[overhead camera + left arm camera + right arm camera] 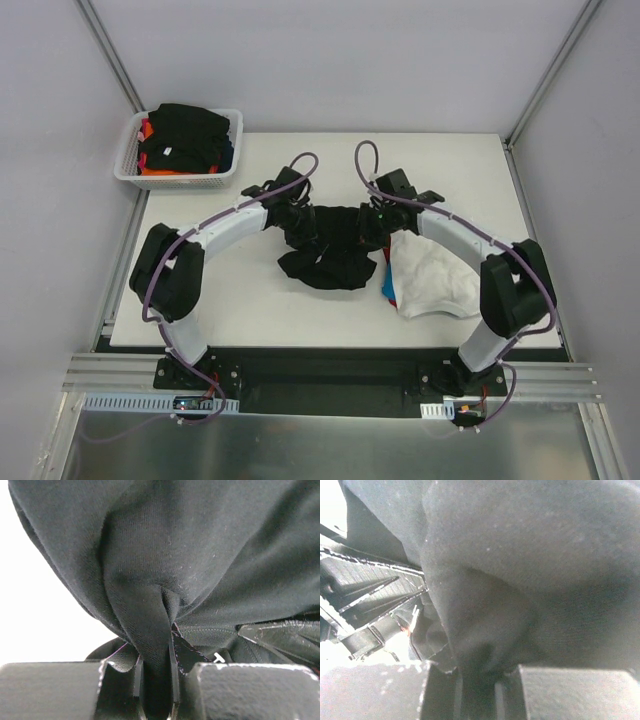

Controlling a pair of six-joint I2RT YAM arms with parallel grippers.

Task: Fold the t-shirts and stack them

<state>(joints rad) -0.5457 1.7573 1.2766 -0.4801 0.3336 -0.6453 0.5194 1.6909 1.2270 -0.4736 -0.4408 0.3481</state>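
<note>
On the white counter (230,300), left tool (156,690) and right tool (477,685) each pinch the black shirt (330,265); its slack could drag the white shirt (430,280) beside it

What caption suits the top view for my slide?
The left hand and right hand grip a crumpled black shirt; a white shirt lies beside it, a basket stands far left.

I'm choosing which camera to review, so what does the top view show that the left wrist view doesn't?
Only the top view: the white basket at the far left, and a white t-shirt beside the right arm. Only the left wrist view: the left tool close up, pinching a fold of cloth. Both: the black t-shirt.
</note>
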